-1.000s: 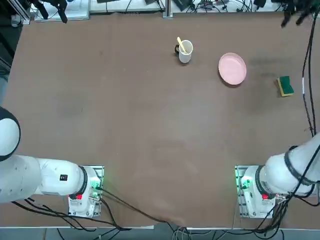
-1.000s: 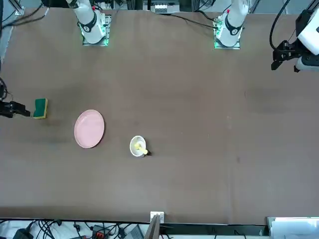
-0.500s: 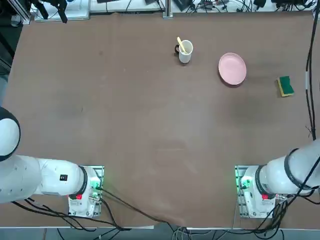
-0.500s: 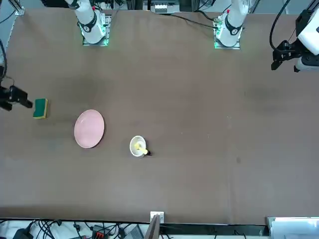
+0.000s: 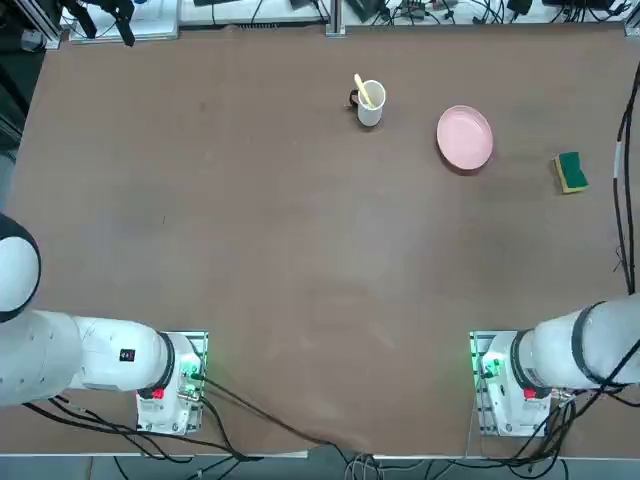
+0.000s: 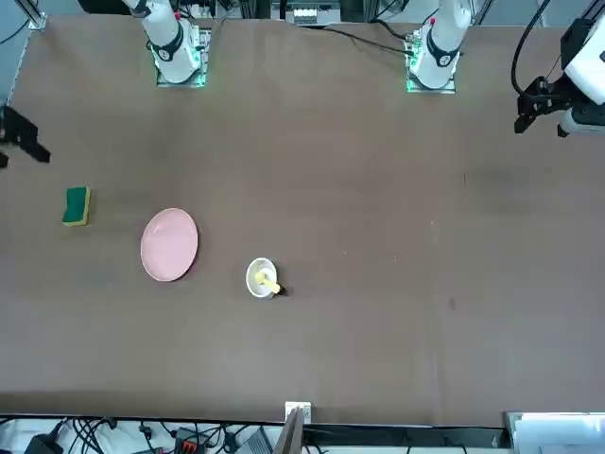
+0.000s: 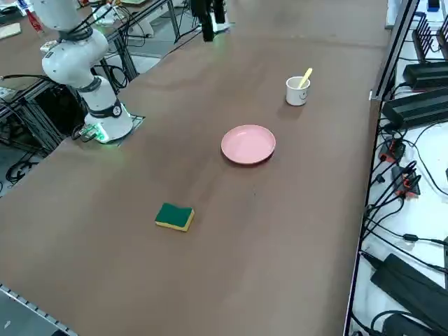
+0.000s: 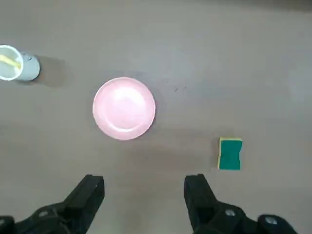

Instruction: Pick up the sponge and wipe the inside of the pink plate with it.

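Observation:
The sponge, green on top with a yellow base, lies flat on the brown table near its right edge. The pink plate sits to its left with nothing in it. My right gripper hangs high above the table and is open, with nothing between its black fingers. In the wrist view the plate and the sponge both lie far below the fingertips. The front view shows only a dark part of the gripper at the picture's edge, apart from the sponge.
A white mug holding a yellow stick stands left of the plate. Black cables hang along the table's right edge. The right arm's base is bolted at the near side of the table.
The right gripper has drifted away from the sponge in the front view and left the top view entirely. Sponge, plate and mug have not moved.

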You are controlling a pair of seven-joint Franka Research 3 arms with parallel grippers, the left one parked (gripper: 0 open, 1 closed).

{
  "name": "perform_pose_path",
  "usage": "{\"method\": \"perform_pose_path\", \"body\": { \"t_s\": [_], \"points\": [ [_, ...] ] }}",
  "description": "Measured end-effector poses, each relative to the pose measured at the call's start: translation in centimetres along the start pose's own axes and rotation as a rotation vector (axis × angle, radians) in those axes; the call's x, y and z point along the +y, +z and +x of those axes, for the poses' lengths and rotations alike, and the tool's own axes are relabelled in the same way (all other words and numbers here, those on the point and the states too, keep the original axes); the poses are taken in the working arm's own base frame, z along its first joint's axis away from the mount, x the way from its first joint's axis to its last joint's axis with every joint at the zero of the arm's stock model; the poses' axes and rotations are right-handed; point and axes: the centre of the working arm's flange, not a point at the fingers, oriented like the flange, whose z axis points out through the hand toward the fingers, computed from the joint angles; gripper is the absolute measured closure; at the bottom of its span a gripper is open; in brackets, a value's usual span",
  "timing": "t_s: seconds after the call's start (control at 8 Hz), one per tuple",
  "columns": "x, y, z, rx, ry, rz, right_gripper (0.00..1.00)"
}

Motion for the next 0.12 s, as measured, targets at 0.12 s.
{"method": "perform_pose_path", "body": {
  "t_s": [0.12],
  "points": [
    [-0.47, -0.29, -0.9, 0.0, 0.014, 0.005, 0.0]
  ]
}}
